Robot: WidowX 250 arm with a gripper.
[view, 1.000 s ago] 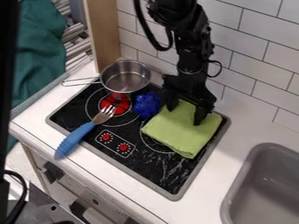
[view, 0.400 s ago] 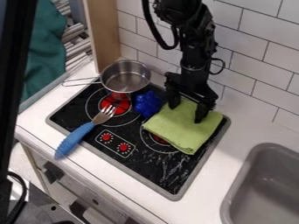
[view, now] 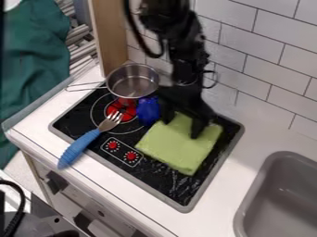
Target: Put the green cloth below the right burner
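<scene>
Though spread (wide), the end effector (view: 182, 129) touches cloth (view: 178, 146).

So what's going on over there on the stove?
A black robot gripper is down at the green cloth, its two fingers spread apart at the cloth's back part. The cloth lies over the right side of the stovetop, across the right burner area, so it doesn't look placed below the burner yet. A blue object, a metal pot and a blue-handled fork sit to the left.

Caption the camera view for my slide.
Black gripper at a green cloth on a stovetop, with a pot and fork nearby.
</scene>
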